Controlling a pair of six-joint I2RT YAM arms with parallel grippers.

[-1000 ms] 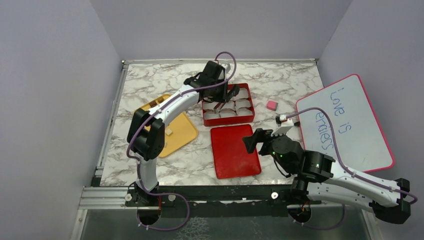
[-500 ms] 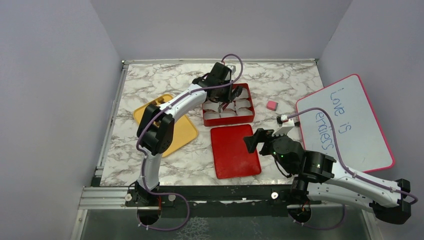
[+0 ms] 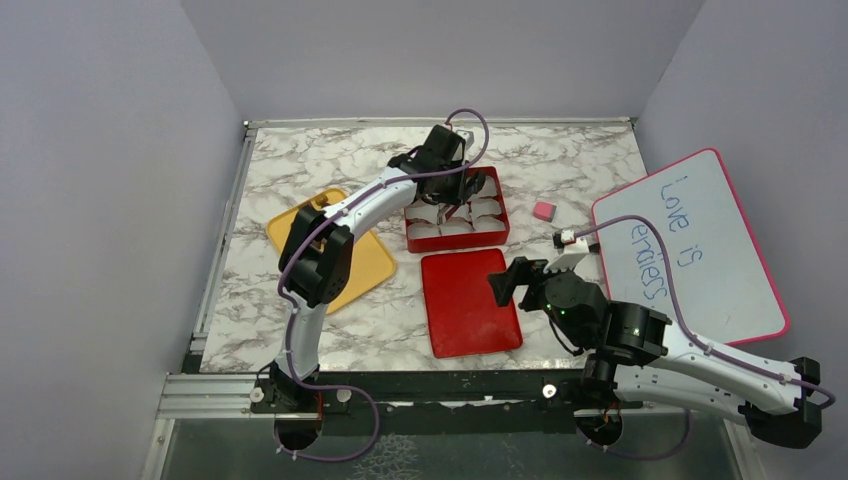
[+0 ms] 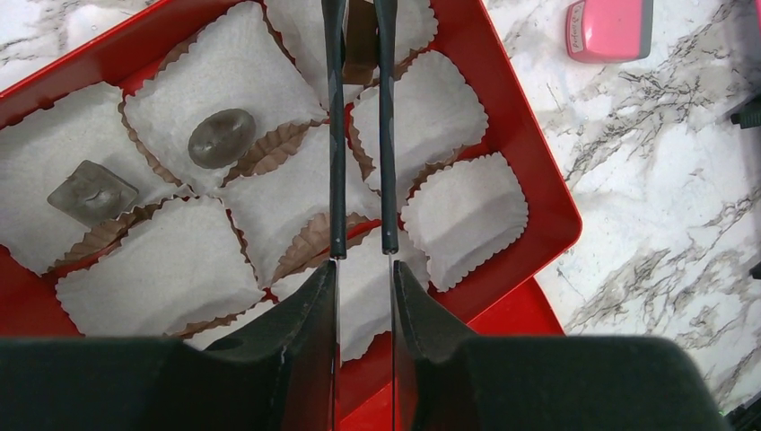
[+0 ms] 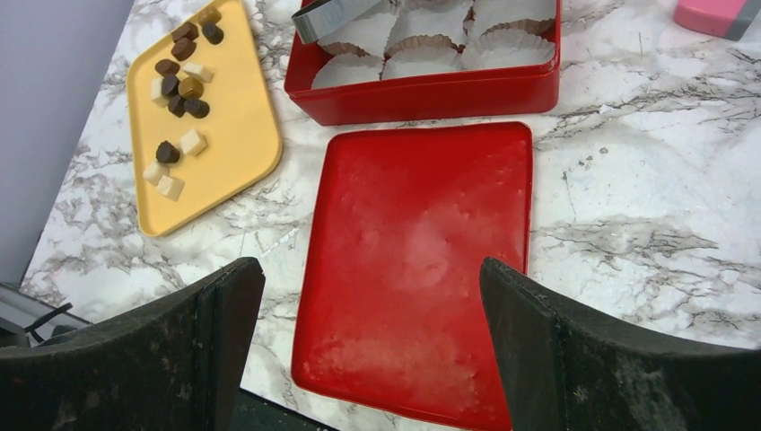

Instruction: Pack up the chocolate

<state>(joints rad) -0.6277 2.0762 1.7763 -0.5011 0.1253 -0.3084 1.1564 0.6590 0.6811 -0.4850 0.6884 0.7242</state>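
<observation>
My left gripper (image 4: pixel 363 265) is shut on a pair of thin tweezers (image 4: pixel 336 135). The tweezer tips pinch a brown chocolate (image 4: pixel 361 40) over a paper cup at the far side of the red box (image 4: pixel 529 180). Two chocolates lie in cups there, a dark round (image 4: pixel 221 138) and a square one (image 4: pixel 92 192). In the top view the left gripper (image 3: pixel 462 188) hangs over the box (image 3: pixel 456 243). Several loose brown and cream chocolates (image 5: pixel 179 90) lie on the yellow tray (image 5: pixel 229 135). My right gripper (image 5: pixel 368 341) is open and empty above the red lid (image 5: pixel 422 269).
A small pink block (image 3: pixel 543 210) lies right of the box. A pink-rimmed whiteboard (image 3: pixel 690 250) leans at the right. The red lid (image 3: pixel 468 300) lies flat in front of the box. The yellow tray (image 3: pixel 365 262) sits to the left. Grey walls enclose the table.
The left gripper moved right and a little farther across the red box with the tweezers, then almost stopped. The right arm has not moved.
</observation>
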